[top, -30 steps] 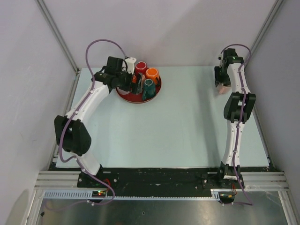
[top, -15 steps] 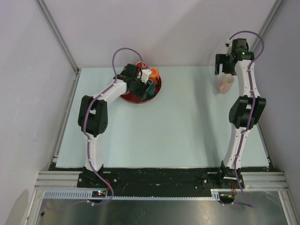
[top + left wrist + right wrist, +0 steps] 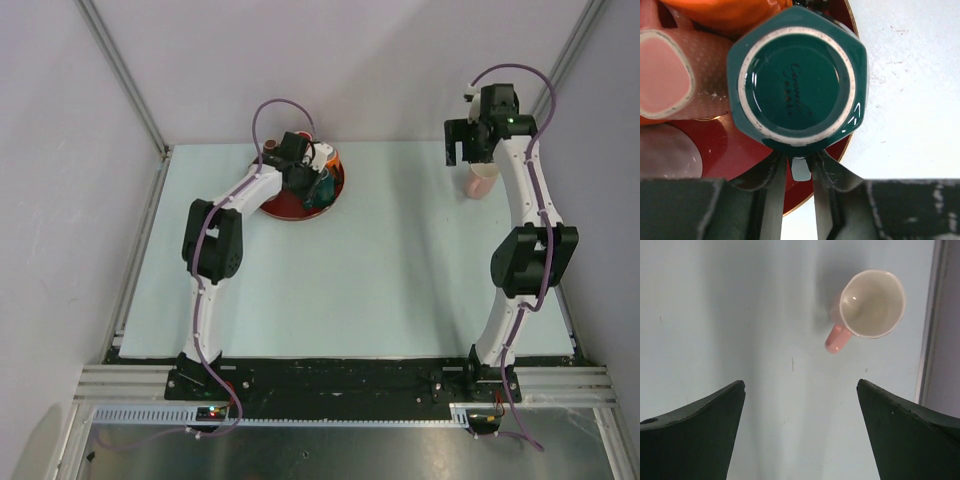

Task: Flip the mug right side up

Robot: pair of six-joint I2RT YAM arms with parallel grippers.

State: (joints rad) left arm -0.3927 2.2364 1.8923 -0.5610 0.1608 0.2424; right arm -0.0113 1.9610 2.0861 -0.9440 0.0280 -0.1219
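Pinching the upside-down teal mug (image 3: 797,82) by its handle (image 3: 800,169) over the red tray (image 3: 740,160), our left gripper (image 3: 799,176) sits narrowed, the mug's base facing straight up at it.

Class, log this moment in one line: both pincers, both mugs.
left pincer: clamped on handle of upside-down teal mug, red tray | right pincer: open above upright pink mug

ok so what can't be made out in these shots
- Whether the left pincer clamps the teal mug's handle: left wrist view, its fingers cover the contact.
- Script on that mug's base: same view, blurred.
- Mugs on the red tray: top view, left arm covers most.
- Speckled pink mug: left wrist view, cut by edge.
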